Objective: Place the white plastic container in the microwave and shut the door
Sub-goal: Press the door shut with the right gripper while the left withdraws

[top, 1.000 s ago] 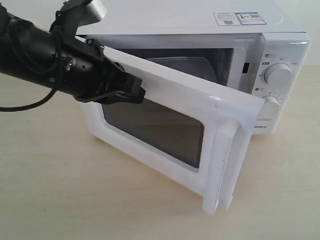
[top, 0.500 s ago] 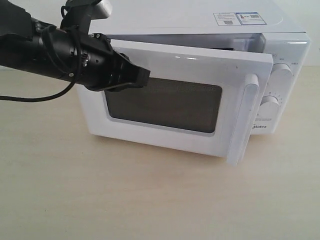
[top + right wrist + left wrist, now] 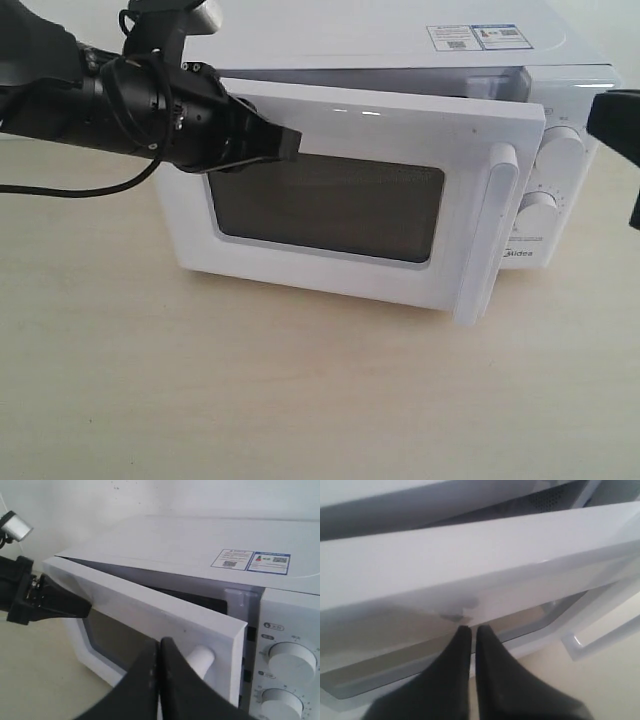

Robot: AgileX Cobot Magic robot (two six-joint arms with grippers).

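Swung nearly closed, door [image 3: 400,135] — glossy white slab, dark window [image 3: 330,205], left gripper [image 3: 292,143] pinched together against it (right gripper [image 3: 159,642] also shut, but away from it)

Pale beige bench [image 3: 300,400], smooth and matte. The white microwave [image 3: 400,40] stands directly on it, base flat, just behind and below the left pincer [image 3: 290,146]. The bench surface runs on under the pincer toward the camera and shows past the microwave's far side.

I'm holding left claw [image 3: 288,145] against door [image 3: 340,205] | handle [image 3: 490,235] sitting well right of claw | door standing slightly ajar
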